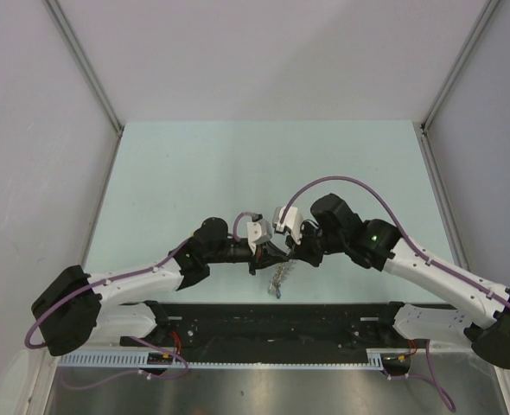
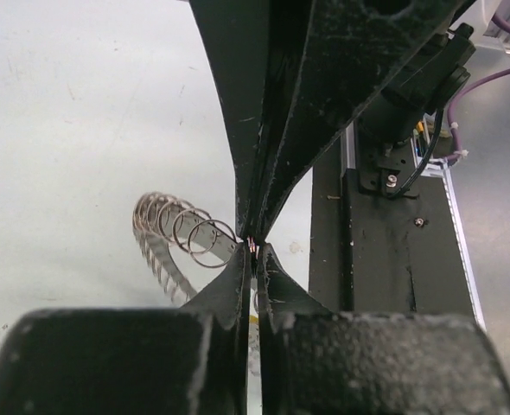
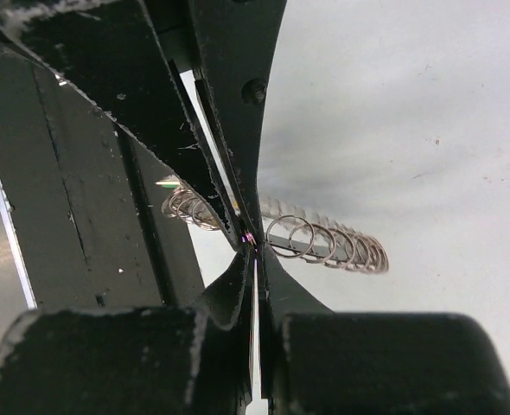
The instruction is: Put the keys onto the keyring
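The keyring is a long coil of thin wire rings, hanging just above the table below the two arms. In the left wrist view the rings fan out left of my left gripper, which is shut. My right gripper is shut too, with rings on both sides of it. The tips of both grippers meet nose to nose on the wire, where a tiny pinkish glint shows. Of the keys, only a yellow speck and a green speck show, mostly hidden.
The black base rail of the arms runs along the table's near edge, nearer than the grippers. The pale green tabletop stretches away beyond them, with grey walls on three sides.
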Controlling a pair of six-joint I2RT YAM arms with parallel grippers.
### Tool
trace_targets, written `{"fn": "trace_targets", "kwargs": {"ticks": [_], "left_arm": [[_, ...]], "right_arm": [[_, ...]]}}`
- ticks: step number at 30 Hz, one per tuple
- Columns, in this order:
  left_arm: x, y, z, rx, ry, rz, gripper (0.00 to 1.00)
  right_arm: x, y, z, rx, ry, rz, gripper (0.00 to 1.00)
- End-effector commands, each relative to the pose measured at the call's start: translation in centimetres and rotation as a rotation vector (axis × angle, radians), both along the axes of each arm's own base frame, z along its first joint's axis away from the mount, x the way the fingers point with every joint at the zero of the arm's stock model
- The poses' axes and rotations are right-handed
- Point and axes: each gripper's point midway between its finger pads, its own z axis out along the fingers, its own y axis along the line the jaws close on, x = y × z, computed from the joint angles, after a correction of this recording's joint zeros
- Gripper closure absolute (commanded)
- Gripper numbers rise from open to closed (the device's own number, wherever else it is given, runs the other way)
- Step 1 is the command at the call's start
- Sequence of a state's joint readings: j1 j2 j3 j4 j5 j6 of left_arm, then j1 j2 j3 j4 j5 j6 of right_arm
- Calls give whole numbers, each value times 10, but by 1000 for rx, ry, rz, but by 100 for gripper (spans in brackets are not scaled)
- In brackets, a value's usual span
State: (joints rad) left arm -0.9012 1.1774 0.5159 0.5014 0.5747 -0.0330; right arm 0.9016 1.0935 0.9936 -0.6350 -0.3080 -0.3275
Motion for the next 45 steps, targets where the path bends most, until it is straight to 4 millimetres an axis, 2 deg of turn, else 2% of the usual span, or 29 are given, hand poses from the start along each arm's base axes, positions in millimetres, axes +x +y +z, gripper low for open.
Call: {"fn": "trace_targets", "kwargs": {"ticks": [1, 4, 5, 6, 7, 9, 10, 11, 12, 13, 14, 16, 17, 18, 21, 23, 24, 26, 28, 36, 45], "left_arm": [[0, -3, 20, -29, -49, -18, 99], [5, -1, 27, -55, -51, 27, 100], [7, 0, 29, -63, -49, 42, 100], [7, 2, 30, -73, -37, 56, 100], [9, 2, 35, -98, -43, 74, 100], [15, 5, 33, -119, 1, 131, 100], [16, 6, 35, -139, 10, 146, 100], [18, 7, 46, -196, 24, 173, 100], [18, 9, 41, -207, 46, 187, 100], [18, 11, 44, -231, 56, 196, 100], [19, 13, 48, -275, 73, 219, 100], [19, 17, 54, -323, 82, 236, 100], [18, 20, 57, -359, 92, 241, 100], [20, 21, 61, -381, 94, 256, 99], [19, 25, 67, -435, 103, 263, 100], [18, 27, 68, -458, 117, 260, 100], [16, 28, 74, -486, 109, 252, 100], [14, 29, 75, -504, 119, 249, 100], [14, 28, 76, -512, 122, 240, 99], [11, 26, 81, -529, 122, 219, 100], [10, 25, 83, -534, 119, 208, 100]], "right_arm": [[-3, 7, 15, 57, -27, 33, 100], [-1, 7, 17, 62, -29, 7, 98], [0, 6, 18, 66, -31, -3, 94], [3, 6, 21, 74, -42, -17, 83], [4, 5, 27, 95, -44, -42, 79], [11, 4, 37, 137, -79, -88, 71], [15, 2, 40, 162, -81, -119, 68], [15, -3, 46, 197, -92, -138, 67], [17, -1, 54, 246, -104, -144, 66], [22, -4, 58, 286, -89, -186, 66], [17, -6, 58, 328, -79, -179, 66], [21, -4, 71, 432, -91, -196, 66], [18, -8, 65, 465, -58, -218, 65], [20, -5, 74, 525, -74, -219, 66], [14, -1, 73, 621, -42, -216, 66], [11, 4, 80, 693, -51, -190, 66], [10, 4, 70, 695, -24, -197, 66], [9, 6, 75, 744, -32, -192, 66], [10, 6, 67, 761, -13, -200, 65], [14, 2, 73, 858, -20, -216, 66], [9, 6, 71, 861, 1, -176, 67]]}}
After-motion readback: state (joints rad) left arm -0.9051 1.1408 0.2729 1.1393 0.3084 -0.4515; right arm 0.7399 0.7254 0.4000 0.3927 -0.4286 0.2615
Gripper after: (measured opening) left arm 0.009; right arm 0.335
